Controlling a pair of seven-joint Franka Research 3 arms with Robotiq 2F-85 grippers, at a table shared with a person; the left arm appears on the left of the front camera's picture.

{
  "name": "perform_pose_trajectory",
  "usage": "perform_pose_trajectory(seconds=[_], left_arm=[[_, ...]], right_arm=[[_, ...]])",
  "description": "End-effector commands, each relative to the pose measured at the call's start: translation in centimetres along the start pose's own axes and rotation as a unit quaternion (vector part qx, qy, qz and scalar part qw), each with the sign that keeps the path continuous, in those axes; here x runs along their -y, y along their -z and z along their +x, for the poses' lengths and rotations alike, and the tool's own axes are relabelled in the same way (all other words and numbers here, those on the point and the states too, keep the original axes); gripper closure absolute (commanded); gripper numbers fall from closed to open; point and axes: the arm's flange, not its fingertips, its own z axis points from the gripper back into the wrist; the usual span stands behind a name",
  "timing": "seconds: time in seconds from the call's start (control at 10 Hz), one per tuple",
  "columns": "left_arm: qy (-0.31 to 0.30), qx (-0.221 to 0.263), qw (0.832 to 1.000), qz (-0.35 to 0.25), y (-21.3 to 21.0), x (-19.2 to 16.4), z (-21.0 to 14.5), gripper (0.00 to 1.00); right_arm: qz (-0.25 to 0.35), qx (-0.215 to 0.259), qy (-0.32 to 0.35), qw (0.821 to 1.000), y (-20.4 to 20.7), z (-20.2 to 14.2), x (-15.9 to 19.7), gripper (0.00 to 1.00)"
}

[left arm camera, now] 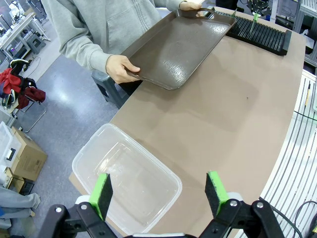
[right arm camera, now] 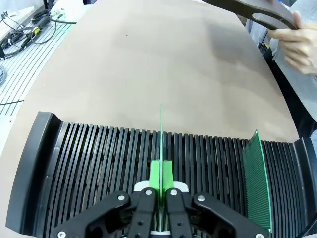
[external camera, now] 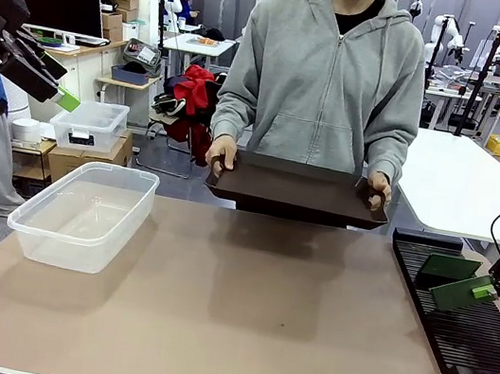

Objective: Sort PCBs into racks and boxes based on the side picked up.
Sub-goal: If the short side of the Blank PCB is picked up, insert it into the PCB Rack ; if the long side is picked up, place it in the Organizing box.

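Note:
My right gripper [right arm camera: 161, 173] is shut on a thin green PCB [right arm camera: 161, 134], seen edge-on and held upright over the slots of the long black rack [right arm camera: 99, 163]. In the front view the held PCB [external camera: 456, 291] tilts above the rack [external camera: 469, 339] at the right, beside my right gripper [external camera: 487, 292]. Another PCB [right arm camera: 257, 178] stands in a slot near one end of the rack [external camera: 448, 268]. My left gripper [left arm camera: 161, 191] is open and raised above the clear box [left arm camera: 129, 181], which lies bare on the table's left [external camera: 83, 212].
A person at the far side holds a dark brown handled tray [external camera: 298, 187] with both hands above the table edge. A smaller lidded bin [external camera: 89, 125] sits on cartons behind the table's left. The brown mat [external camera: 248, 312] covers the table.

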Motion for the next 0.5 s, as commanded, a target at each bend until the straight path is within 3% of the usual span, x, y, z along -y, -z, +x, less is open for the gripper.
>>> perform_pose_trajectory(seconds=[0.0,0.4], left_arm=[[0.000,-0.004,1.000,-0.004,0.1,0.0,-0.2,0.00],[0.000,-0.004,1.000,-0.004,0.1,0.0,-0.2,0.00]], right_arm=[[-0.009,0.013,-0.001,1.000,0.4,-2.1,-0.1,0.98],[-0.003,0.026,0.008,1.000,0.6,-3.2,0.0,0.98]])
